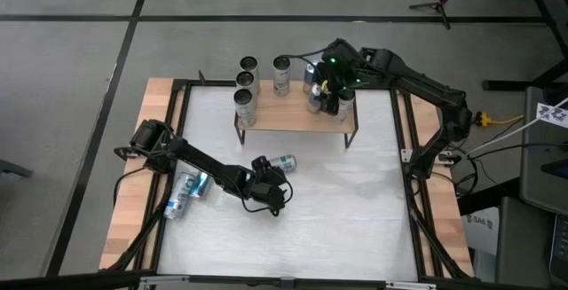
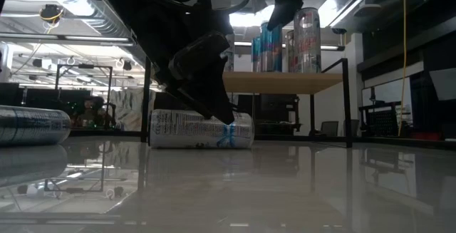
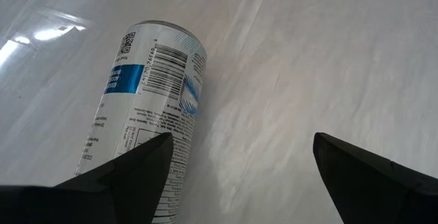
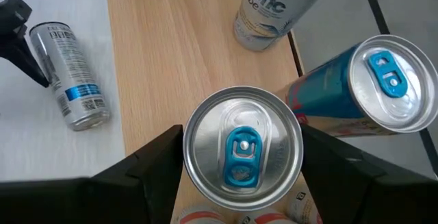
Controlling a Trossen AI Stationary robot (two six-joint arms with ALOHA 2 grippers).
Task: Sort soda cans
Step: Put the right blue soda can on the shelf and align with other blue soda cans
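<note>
A wooden shelf (image 1: 293, 120) stands at the table's far side with several soda cans upright on it. My right gripper (image 4: 243, 155) hangs over the shelf's right end, shut on a silver can with a blue tab (image 4: 243, 148). Beside it stand a blue can (image 4: 383, 80) and a pale can (image 4: 270, 11). Near the table's middle a silver and blue can (image 3: 147, 107) lies on its side. My left gripper (image 3: 239, 176) is open and tilted down at it; one finger (image 3: 130, 172) stands in front of the can's side, the other well clear. My right gripper pinches the silver can's upper wall, just under the rim (image 4: 190, 142), between its two fingers (image 4: 147, 172). It comes from above, slanting down. The can stands upright in the hold; its bottom is hidden, so lifted or resting cannot be told. My left gripper: whether its finger touches the lying can, I cannot tell.
Three cans (image 1: 246, 82) stand at the shelf's left end and one (image 1: 282, 74) near its middle. Two more cans (image 1: 188, 191) lie at the table's left edge beside the left arm. A black frame (image 1: 408, 148) rims the white table top.
</note>
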